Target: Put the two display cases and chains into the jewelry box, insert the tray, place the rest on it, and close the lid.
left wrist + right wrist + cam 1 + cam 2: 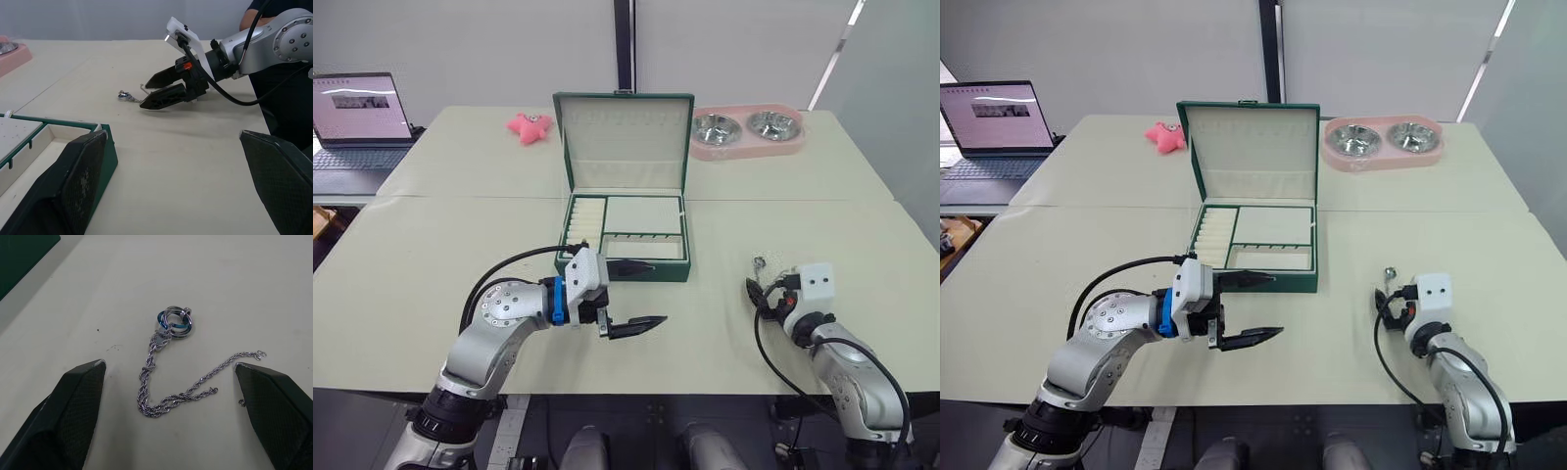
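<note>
Nearest the robot, the left gripper (636, 297) hangs well above the table (431, 294) with its two black fingers spread wide and nothing between them, the upper fingertip reaching close to the front wall of the jewelry box (651, 270). On the right side, the right gripper (171, 431) sits low over the tabletop with its fingers parted — a chain (168, 377) lies loose on the table in the gap ahead of them, touched by neither finger. The chain is a thin silver rope doubled back on itself, with a cluster of small rings (175, 322), one of them blue, at its far end. Further back, in the middle of the table, the jewelry box stands open, the tray (626, 230) seated in it showing its ribbed ring-roll section on the left and cream compartments beside it. The lid (625, 137) stands upright behind, cream lining facing forward. Beyond it a pink toy (530, 126) lies to the left and a pink double bowl (748, 131) to the right — a laptop (357, 127) sits open at the far left.
</note>
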Robot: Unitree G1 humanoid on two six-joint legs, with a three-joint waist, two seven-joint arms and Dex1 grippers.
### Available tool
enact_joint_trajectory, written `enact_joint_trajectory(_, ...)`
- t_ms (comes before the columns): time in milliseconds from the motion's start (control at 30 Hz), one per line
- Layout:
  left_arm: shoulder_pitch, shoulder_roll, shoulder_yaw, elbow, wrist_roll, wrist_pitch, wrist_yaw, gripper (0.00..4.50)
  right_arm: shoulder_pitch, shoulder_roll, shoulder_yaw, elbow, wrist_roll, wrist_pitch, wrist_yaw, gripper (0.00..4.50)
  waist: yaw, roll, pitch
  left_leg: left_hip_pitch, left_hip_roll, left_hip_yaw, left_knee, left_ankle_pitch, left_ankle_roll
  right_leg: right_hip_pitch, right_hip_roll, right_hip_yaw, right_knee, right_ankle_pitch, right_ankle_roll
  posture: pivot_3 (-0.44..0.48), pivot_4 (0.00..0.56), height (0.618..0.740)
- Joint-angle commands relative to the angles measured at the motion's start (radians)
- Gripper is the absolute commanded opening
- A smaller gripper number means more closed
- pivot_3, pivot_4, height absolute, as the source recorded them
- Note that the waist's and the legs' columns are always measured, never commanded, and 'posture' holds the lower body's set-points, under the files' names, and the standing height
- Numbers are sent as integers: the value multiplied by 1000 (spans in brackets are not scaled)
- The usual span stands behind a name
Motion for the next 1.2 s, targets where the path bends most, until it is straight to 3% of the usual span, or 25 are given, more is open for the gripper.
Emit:
enact_joint_trajectory(33,-7,-4,9,-21,2,-17,1,4500,-23,15,37,23,-23,26,-18,4446,0,0,0,0,0,0,0,0,0,0,0,0,0,0,0,0,150,740)
enact_joint_trajectory(533,-4,-12,12,-20,12,-19,20,4500,-76,45,45,117,-91,63,-62,4446,0,-4,-3,1,0,-1,0,0,0,1,0,0,0,0,0,0,150,740)
enact_joint_trajectory(800,-4,-17,12,-3,17,-34,18,4500,-75,51,42,124,-92,74,-61,2099,1,-6,-5,1,0,-1,0,0,0,1,0,-1,0,0,0,0,150,740)
enact_joint_trajectory(1100,6,-30,7,42,42,-91,22,4500,-69,57,38,130,-96,74,-57,350,1,-6,-5,1,0,-1,0,0,0,2,0,-1,0,0,0,0,150,740)
enact_joint_trajectory(1200,4,-39,6,64,51,-111,21,4500,-68,59,37,132,-97,72,-55,109,1,-6,-6,1,0,-1,0,0,0,2,0,-1,0,0,0,0,150,740)
